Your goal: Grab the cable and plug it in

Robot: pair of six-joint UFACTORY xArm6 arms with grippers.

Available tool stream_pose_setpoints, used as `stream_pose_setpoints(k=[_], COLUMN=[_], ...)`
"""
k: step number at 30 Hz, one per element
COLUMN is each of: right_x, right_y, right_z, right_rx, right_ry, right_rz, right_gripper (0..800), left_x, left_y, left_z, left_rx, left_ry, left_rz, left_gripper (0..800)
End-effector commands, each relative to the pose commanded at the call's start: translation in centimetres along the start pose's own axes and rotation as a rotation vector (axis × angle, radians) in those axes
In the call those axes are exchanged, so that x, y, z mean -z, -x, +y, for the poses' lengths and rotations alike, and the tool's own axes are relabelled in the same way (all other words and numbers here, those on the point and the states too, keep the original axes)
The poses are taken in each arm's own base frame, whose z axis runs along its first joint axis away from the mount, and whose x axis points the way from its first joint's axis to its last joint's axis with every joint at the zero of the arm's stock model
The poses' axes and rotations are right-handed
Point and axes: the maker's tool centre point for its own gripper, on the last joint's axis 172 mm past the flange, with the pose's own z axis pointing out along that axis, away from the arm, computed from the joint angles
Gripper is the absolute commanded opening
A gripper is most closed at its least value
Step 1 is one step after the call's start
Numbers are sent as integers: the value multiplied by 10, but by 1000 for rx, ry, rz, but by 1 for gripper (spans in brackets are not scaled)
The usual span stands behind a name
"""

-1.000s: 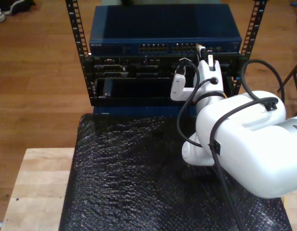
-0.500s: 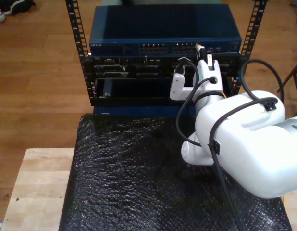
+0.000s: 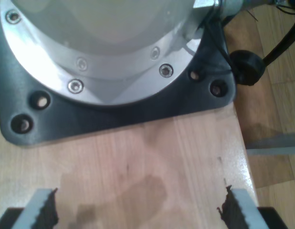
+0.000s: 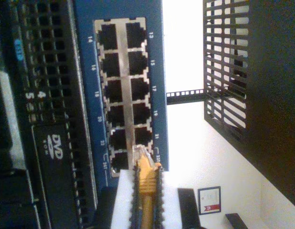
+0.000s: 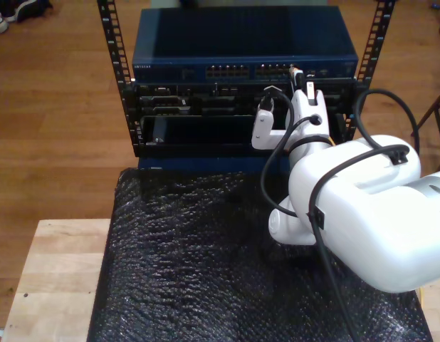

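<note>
The cable [image 4: 146,200] is yellow-orange, and my second gripper [image 4: 146,168] is shut on it just behind its clear plug [image 4: 141,152]. The plug tip sits right at the end ports of a blue network switch [image 4: 157,71], touching or almost touching the port block [image 4: 122,90]. In the exterior view the white arm reaches from the exterior view's right, holding my second gripper [image 5: 300,77] and the plug [image 5: 294,70] at the switch's [image 5: 241,43] front. My first gripper [image 3: 138,210] is open above bare wood, with its ridged fingertips [image 3: 43,210] wide apart and nothing between them.
The switch sits in a black rack [image 5: 113,50] above a black unit with a DVD drive [image 4: 57,148]. A black bubble-wrap mat [image 5: 198,263] covers the wooden table [image 5: 56,278]. Thick black cables [image 5: 277,160] loop off the arm. An arm base plate [image 3: 114,112] stands near the table edge [image 3: 243,143].
My second gripper has crept slightly closer to the switch's ports with the cable in it. Nothing else has moved.
</note>
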Motion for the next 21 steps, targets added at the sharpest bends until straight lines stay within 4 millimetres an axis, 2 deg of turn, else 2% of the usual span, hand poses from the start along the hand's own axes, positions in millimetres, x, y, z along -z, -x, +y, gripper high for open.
stream_pose_setpoints(k=[15,21], right_x=[-2,-6], right_y=[7,7], right_z=[2,9], right_rx=[1,-6], right_ry=[3,21], right_rz=[-11,-12], right_gripper=[0,0], left_x=[0,0], left_y=[0,0], left_z=[0,0], left_rx=[0,0], left_ry=[0,0], left_rz=[0,0], left_gripper=[800,800])
